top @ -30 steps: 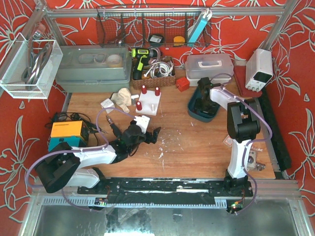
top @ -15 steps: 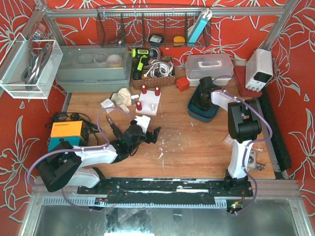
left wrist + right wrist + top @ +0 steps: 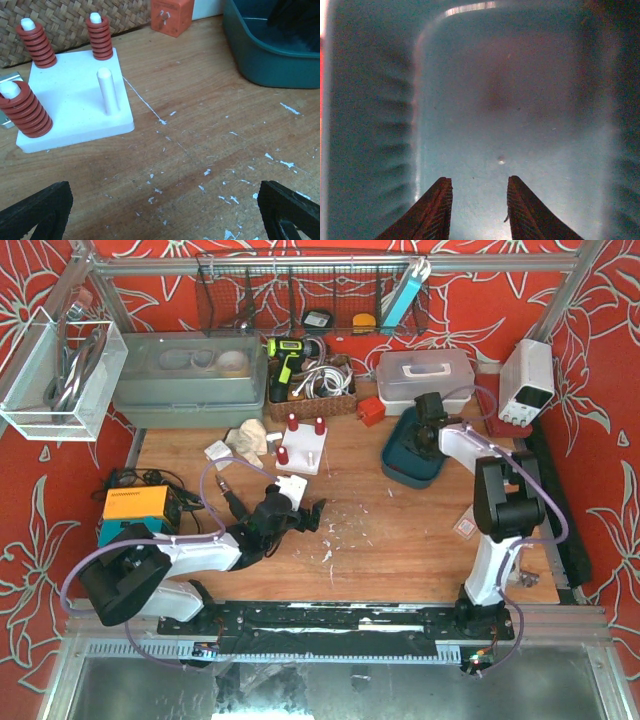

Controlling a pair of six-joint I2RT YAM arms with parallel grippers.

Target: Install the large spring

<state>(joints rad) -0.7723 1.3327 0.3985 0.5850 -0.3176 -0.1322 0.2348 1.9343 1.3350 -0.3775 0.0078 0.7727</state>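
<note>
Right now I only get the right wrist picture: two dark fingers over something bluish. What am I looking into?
Observer: A teal bin, standing at the far right of a wooden table.
Operator: Where would a spring go, then?
Observer: On a white board with four pegs, left of the bin. Three carry red springs, and one peg is bare.
Operator: And the other arm?
Observer: The left gripper is open, holds nothing and faces that board.
</note>
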